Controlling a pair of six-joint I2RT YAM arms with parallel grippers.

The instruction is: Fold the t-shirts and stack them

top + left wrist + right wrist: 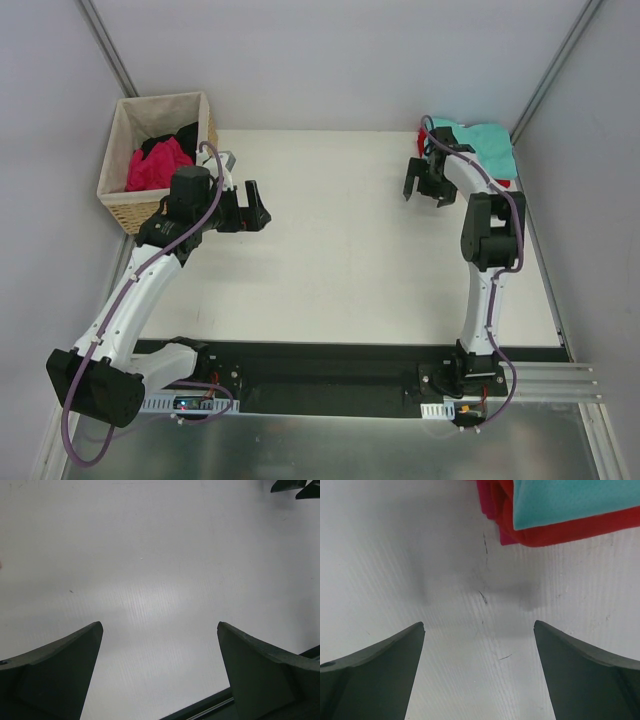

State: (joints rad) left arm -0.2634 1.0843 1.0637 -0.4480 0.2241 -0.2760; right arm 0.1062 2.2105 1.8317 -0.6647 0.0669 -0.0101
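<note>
Left gripper (258, 207) is hanging empty, jaws apart, just right of the woven wicker basket (115, 196). The crumpled magenta-pink t-shirt (157, 166) and black t-shirt (181, 136) are lying inside, to its far left, so the left arm is nearer. Right gripper (427, 193) is hovering spread and empty beside the folded teal t-shirt (487, 141), which is sitting on the red t-shirt (560, 532).

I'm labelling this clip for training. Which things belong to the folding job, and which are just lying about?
Job:
teal tee on red tee, stacked far right
pink tee and black tee, in the basket

Just there:
basket
table
</note>
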